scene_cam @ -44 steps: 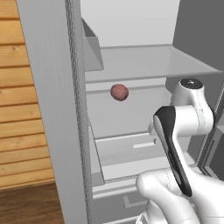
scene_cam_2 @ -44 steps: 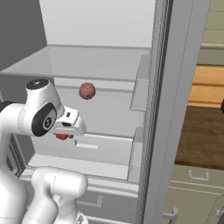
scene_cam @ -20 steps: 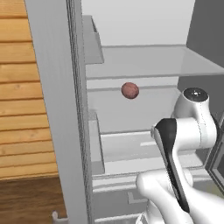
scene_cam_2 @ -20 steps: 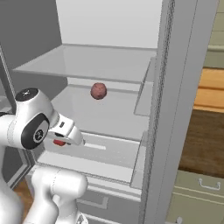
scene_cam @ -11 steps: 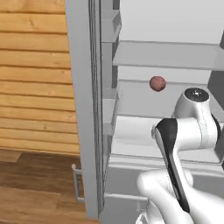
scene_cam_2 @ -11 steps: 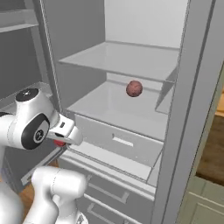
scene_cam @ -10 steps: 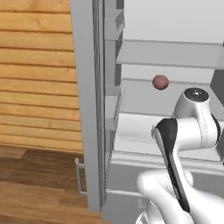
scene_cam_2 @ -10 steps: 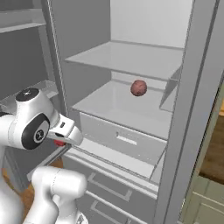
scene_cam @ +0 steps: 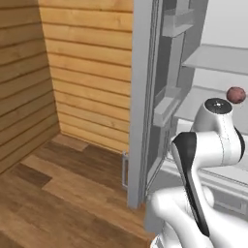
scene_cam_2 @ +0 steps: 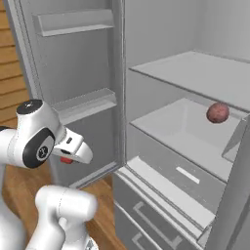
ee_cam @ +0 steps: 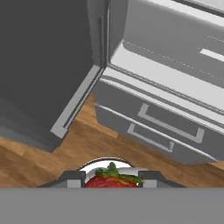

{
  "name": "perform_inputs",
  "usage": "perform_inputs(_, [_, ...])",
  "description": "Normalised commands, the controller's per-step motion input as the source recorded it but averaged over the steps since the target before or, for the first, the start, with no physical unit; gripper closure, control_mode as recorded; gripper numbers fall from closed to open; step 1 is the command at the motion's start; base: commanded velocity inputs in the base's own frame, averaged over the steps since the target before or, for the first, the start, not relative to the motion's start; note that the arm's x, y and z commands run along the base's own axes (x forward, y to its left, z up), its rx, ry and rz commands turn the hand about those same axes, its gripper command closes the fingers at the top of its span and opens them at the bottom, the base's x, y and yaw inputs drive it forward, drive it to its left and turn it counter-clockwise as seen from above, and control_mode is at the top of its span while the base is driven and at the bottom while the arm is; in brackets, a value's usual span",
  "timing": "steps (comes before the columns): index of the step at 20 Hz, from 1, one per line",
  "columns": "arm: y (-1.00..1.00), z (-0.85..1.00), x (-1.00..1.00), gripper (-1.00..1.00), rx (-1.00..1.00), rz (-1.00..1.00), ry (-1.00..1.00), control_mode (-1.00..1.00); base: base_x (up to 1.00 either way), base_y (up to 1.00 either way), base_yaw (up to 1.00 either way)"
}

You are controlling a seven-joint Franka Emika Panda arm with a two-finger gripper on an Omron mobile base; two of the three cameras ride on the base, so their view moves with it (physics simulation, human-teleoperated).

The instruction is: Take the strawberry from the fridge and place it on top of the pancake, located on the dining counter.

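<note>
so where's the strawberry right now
The strawberry sits between the gripper fingertips at the hand view's bottom, outside the fridge, above the wooden floor.

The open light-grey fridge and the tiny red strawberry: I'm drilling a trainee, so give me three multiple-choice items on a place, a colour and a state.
1. Where is the tiny red strawberry?
A. On a fridge shelf
B. Between the gripper's fingers
C. On the wooden floor

2. What colour is the ball on the clear shelf?
A. Dull pinkish-brown
B. Green
C. Blue

3. The light-grey fridge door is:
A. Shut
B. Open
C. Removed

Key: 1 B, the strawberry sits in the gripper, between the dark fingertips. 2 A, the ball is pinkish-brown. 3 B, the fridge shows its shelves, door swung aside.
</note>
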Motion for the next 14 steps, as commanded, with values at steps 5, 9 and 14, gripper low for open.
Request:
perform_inputs(5, [0.00,0.00,0.00,1.00,0.00,0.00,0.00,1.00,-0.93,0.30,0.67])
perform_inputs(9, [0.00,0.00,0.00,1.00,0.00,0.00,0.00,1.00,-0.92,0.82,0.59])
perform_inputs(14, [0.00,0.00,0.00,1.00,0.00,0.00,0.00,1.00,-0.68,1.00,0.64])
